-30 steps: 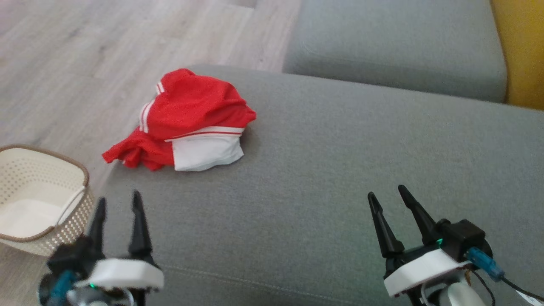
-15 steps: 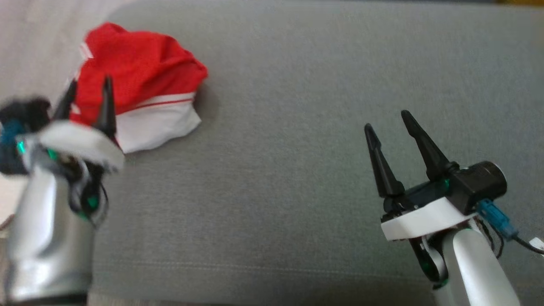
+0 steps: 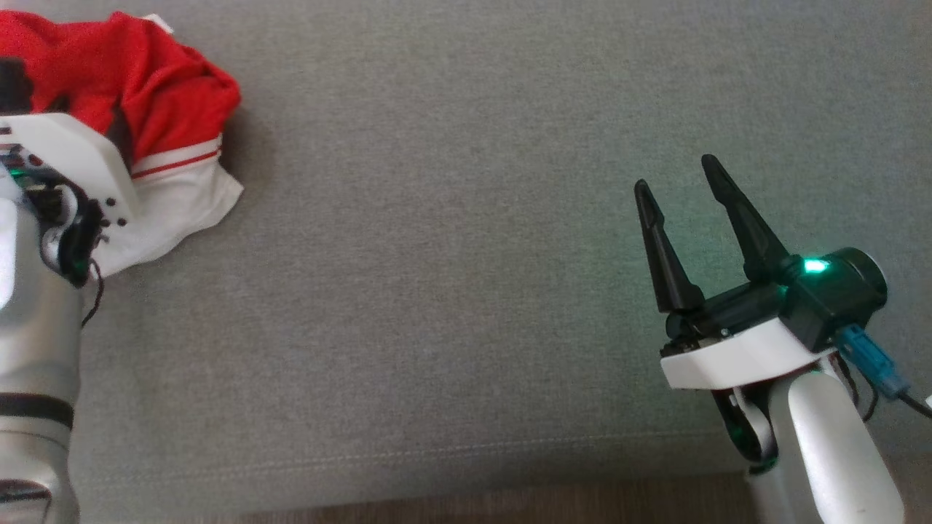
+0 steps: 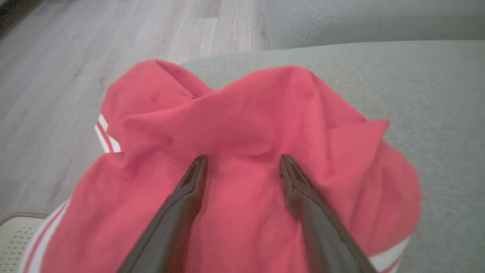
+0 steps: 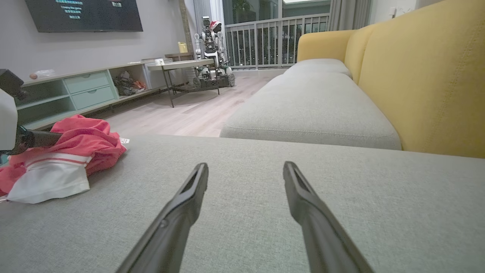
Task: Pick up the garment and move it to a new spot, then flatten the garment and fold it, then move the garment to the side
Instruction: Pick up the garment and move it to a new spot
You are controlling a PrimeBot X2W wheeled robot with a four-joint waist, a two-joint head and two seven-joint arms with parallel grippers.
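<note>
The red garment [image 3: 160, 94] with its white striped hem lies bunched at the sofa seat's left end. My left gripper [image 4: 243, 158] is open and sits low over the red cloth, its two fingertips resting on the top of the heap with a fold between them. In the head view its white wrist housing [image 3: 65, 149] covers part of the garment. My right gripper [image 3: 677, 173] is open over bare cushion far to the right, with nothing between its fingers [image 5: 189, 201]. From the right wrist view the garment [image 5: 64, 159] lies at the left.
The grey sofa seat [image 3: 466, 291] spreads wide between the grippers. A second seat cushion [image 5: 314, 110] and a yellow backrest [image 5: 428, 76] lie beyond. A cream perforated basket [image 4: 15, 239] stands on the wood floor [image 4: 57, 76] left of the sofa.
The head camera has tilted down and closer to the seat. My left gripper has reached forward from the sofa's front edge onto the garment. The right gripper stays open, and has moved a little forward over the seat.
</note>
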